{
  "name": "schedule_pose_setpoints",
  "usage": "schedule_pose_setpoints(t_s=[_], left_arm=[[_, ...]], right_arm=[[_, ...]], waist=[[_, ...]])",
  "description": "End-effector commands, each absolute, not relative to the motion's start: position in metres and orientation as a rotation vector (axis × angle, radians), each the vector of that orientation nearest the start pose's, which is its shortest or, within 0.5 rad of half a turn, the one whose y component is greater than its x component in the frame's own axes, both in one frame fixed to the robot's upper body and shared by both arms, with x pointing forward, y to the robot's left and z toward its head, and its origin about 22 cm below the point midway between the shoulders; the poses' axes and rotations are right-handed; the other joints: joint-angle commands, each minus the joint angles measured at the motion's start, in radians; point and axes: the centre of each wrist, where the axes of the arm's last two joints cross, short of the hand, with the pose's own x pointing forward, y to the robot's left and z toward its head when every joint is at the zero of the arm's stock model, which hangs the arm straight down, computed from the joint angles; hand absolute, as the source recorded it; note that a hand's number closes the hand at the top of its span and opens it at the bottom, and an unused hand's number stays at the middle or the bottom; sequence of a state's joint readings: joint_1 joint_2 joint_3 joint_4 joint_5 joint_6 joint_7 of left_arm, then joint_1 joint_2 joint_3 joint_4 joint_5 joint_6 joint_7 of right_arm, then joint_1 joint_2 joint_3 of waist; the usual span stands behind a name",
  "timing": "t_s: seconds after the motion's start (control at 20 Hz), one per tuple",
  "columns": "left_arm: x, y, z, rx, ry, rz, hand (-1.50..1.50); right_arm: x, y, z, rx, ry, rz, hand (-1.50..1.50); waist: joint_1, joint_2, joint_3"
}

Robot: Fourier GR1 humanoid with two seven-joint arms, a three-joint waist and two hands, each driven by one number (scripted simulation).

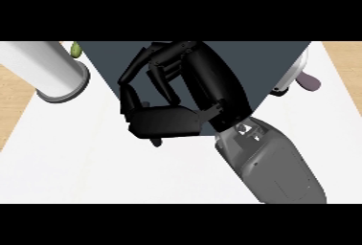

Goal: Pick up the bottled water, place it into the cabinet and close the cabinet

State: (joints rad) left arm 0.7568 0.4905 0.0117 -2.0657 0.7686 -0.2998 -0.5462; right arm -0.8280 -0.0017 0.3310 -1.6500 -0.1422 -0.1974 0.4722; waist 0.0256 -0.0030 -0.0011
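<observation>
White counter, slate cabinet (wooden floor).

One robot hand, one dark cabinet, one white cylinder, one small green thing, one purple thing

My right hand sits against the dark cabinet panel, fingers curled, nothing visible in them. Grey forearm comes in from near right. White cylinder far left, white-and-purple object far right, both on the white counter.
</observation>
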Motion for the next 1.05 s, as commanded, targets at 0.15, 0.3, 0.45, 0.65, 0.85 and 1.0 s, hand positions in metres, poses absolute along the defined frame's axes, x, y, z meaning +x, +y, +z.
schedule_pose_setpoints(t_s=[0.15, 0.3, 0.45, 0.65, 0.85, 1.0], left_arm=[[0.071, 0.337, 0.060, -0.365, -1.893, 0.235, 1.50], [0.070, 0.347, 0.053, -0.356, -1.893, 0.203, 1.50], [0.076, 0.354, 0.048, -0.375, -1.916, 0.214, 1.50], [0.081, 0.343, 0.056, -0.386, -1.919, 0.204, 1.50], [0.082, 0.353, 0.057, -0.422, -1.929, 0.202, 1.50], [0.093, 0.345, 0.063, -0.417, -1.923, 0.186, 1.50]], right_arm=[[0.354, -0.058, 0.203, 0.376, -1.765, 0.444, 1.50], [0.364, -0.059, 0.210, 0.340, -1.744, 0.439, 1.50], [0.374, -0.071, 0.197, 0.297, -1.740, 0.423, 1.50], [0.376, -0.074, 0.169, 0.257, -1.727, 0.422, 1.50], [0.386, -0.087, 0.186, 0.236, -1.736, 0.394, 1.50], [0.382, -0.075, 0.170, 0.233, -1.739, 0.406, 1.50]], waist=[[-0.002, 0.009, 0.001], [0.004, 0.009, 0.000], [0.006, 0.014, 0.000], [0.017, 0.021, 0.001], [0.029, 0.021, -0.001], [0.026, 0.029, 0.000]])
